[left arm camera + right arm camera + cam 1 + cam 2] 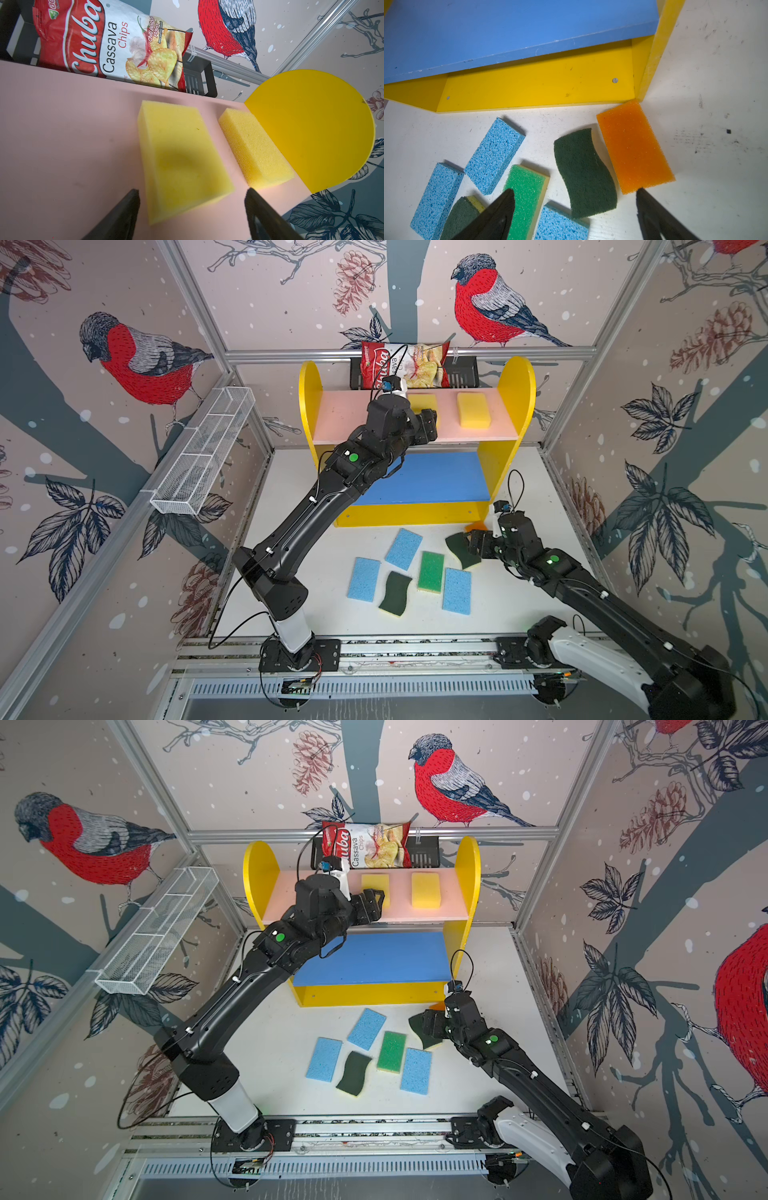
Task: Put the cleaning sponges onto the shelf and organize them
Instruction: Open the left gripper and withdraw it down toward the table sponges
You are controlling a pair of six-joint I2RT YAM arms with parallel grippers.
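Yellow wooden shelf [515,406]: stands at the back of the white desk [328,543]. I count a pink top board [345,414], a blue middle board [432,477] and a yellow base [407,515].
Left gripper [192,192]: over the front of the pink top board, jaws spread. One finger sits on either side of the near end of the left yellow sponge [182,158], with a gap on each side. Nothing is held.
Yellow sponges: two, flat on the pink top board, side by side and apart. The right yellow sponge [473,410] lies near the right side panel.
Right gripper [575,190]: low over the desk before the shelf's right end, jaws spread wide above a dark-green wavy sponge [583,172]. It does not touch it.
Orange sponge [633,145]: on the desk, one corner at the foot of the shelf's right side panel, just beside that dark-green wavy sponge.
Light blue sponges: three on the desk, namely the rear blue sponge [404,549], the left blue sponge [364,579] and the right blue sponge [457,591].
Bright green sponge [431,571]: on the desk between the rear and right blue sponges.
Second wavy sponge [395,593]: on the desk, between the left blue sponge and the bright green sponge.
Chips bag [405,364]: red and white, in the black rack [461,373] behind the shelf.
Wire basket [203,452]: white mesh, on the left wall rail.
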